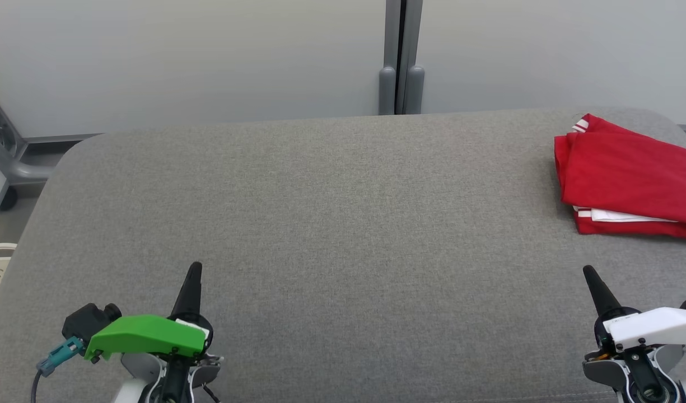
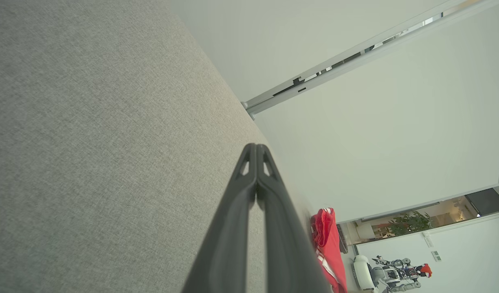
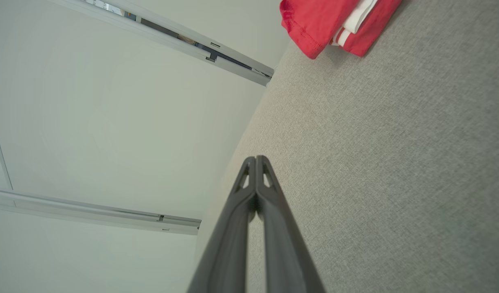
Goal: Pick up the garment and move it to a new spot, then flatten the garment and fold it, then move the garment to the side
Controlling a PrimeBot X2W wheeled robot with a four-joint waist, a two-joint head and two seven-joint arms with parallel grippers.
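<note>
Looking down, I had the garment point(image 1: 628, 173) folded, I think, at the far right corner of the padded table point(image 1: 343, 224); left gripper point(image 1: 195, 268) and right gripper point(image 1: 589, 272) sat clenched, empty.

Garment point(image 1: 628, 179) far right on padded surface point(image 1: 320, 224), wall point(image 1: 208, 56) behind

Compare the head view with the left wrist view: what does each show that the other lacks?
Head view, not the wrist: the right pincer, shut, and a green plastic cover on the left arm. Left wrist view, not the head: a distant pale robot and a leafy plant. Both: the folded red garment with white stripes, the grey fabric surface, the shut left pincer.
</note>
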